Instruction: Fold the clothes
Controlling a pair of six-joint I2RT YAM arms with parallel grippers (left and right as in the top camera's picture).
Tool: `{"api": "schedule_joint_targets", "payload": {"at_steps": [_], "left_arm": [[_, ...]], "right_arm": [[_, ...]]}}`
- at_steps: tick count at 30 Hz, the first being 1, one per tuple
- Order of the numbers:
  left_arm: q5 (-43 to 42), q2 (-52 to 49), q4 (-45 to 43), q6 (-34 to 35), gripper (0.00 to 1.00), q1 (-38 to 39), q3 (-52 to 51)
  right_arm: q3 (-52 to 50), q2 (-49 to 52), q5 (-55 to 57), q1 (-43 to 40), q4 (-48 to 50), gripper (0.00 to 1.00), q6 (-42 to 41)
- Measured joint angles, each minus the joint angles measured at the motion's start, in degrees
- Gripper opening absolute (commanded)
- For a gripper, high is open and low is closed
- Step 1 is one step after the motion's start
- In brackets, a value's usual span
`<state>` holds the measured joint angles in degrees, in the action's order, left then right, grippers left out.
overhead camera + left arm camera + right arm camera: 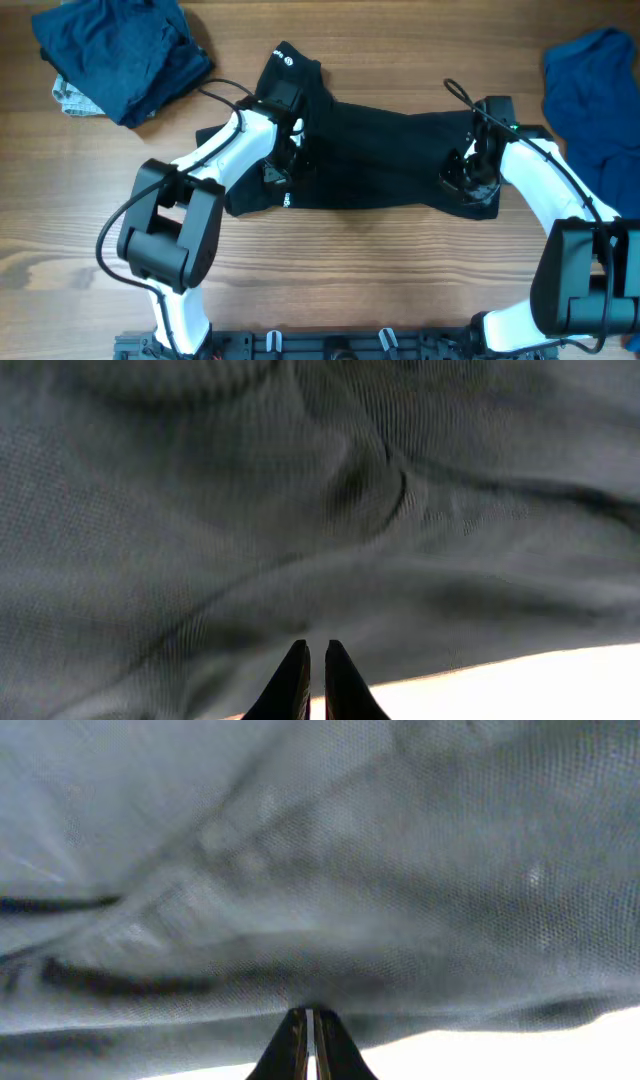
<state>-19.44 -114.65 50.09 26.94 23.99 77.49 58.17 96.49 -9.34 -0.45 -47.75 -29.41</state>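
Black shirt (pixel 380 165) pinched at both ends, at the centre of the tabletop (pixel 350 280).
Left jaws are clamped on its 9 o'clock end, right jaws on its 3 o'clock end; navy heap (pixel 120 55) at 10 o'clock, blue garment (pixel 590 90) at 2 o'clock.

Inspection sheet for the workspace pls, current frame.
Surface: wooden table, no marks seen.
Job's things: black garment spread across centre, wrinkled, unfolded; navy garment bunched far left; blue garment at right edge, partly out of frame.
Clutter: light patterned cloth poking from under navy garment.
Grippers: left claw shut on black garment; right claw shut on its near hem.
Cables: left arm cable and right arm cable loop above the fabric.
Surroundings: black rail along near edge.
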Motion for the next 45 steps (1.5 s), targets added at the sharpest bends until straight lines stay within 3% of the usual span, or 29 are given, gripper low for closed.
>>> {"api": "schedule_joint_targets", "payload": {"at_steps": [11,24,30,37,38,41,45], "left_arm": [[2.4,-1.5,0.1,0.0,0.12,-0.1,0.0],[21.5,-1.6,6.0,0.0,0.11,-2.9,0.5],[28.7,-1.5,7.5,-0.1,0.11,-5.0,0.7],[33.8,5.4,7.8,-0.8,0.30,-5.7,0.7],[34.4,7.8,7.8,-0.9,0.36,-5.7,0.7],[34.8,11.6,7.6,-1.0,0.49,-5.7,0.7],[32.1,12.7,5.9,-1.1,0.52,-5.8,0.7]], "right_arm": [[0.0,6.1,0.5,0.0,8.0,0.04,-2.1],[1.0,6.8,7.6,-0.2,8.0,0.04,-4.0],[4.9,7.7,11.6,-1.4,2.3,0.04,-2.0],[8.4,7.7,12.8,-1.5,-2.6,0.04,-1.1],[8.4,7.6,12.2,-1.6,-2.6,0.04,-0.6],[8.4,7.4,8.1,-1.5,-1.8,0.15,3.0],[8.4,7.4,1.7,-1.5,-1.3,0.15,7.3]]}}
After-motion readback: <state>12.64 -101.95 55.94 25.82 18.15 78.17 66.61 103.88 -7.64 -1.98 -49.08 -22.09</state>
